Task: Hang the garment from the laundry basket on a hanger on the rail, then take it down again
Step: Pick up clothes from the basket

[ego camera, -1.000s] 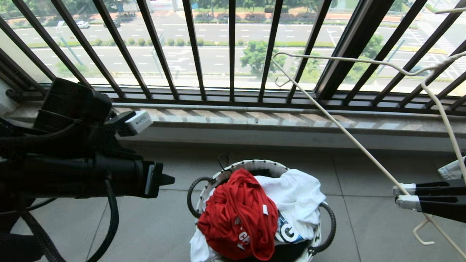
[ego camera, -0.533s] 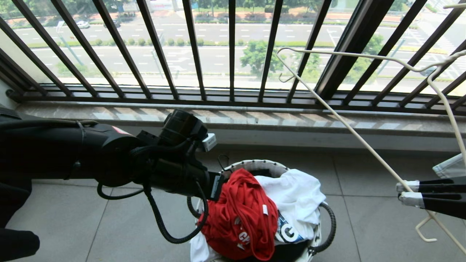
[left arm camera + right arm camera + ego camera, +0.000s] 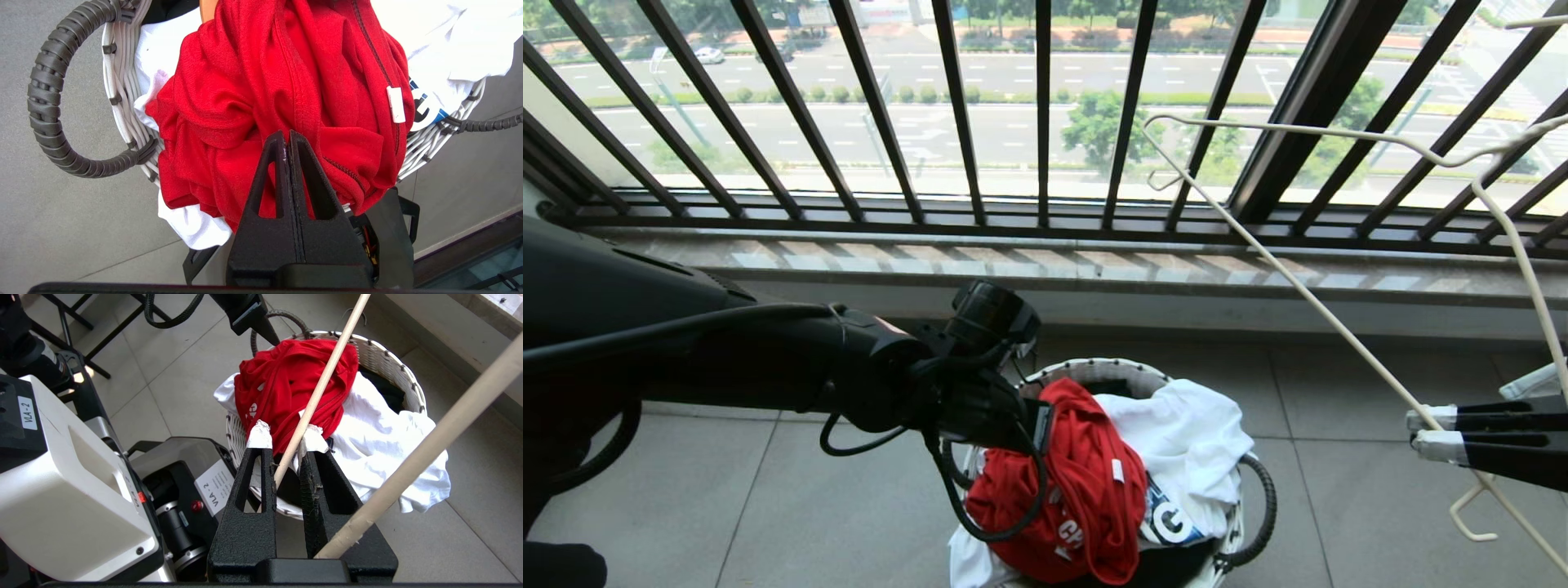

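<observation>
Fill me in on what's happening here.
The left gripper, jaws shut and empty, hangs just above the red T-shirt heaped on other laundry in the white woven basket on the tiled floor. Off to the right, the right gripper holds a thin white wire hanger up in front of the barred window.

In the small round white woven laundry basket (image 3: 1086,371), the crumpled red T-shirt (image 3: 1062,490) shows only fragments of its white chest print, a black garment (image 3: 382,390) lies largely buried under white cloth (image 3: 1184,441), and the thin white wire hanger (image 3: 1307,294) runs off frame at right.
</observation>
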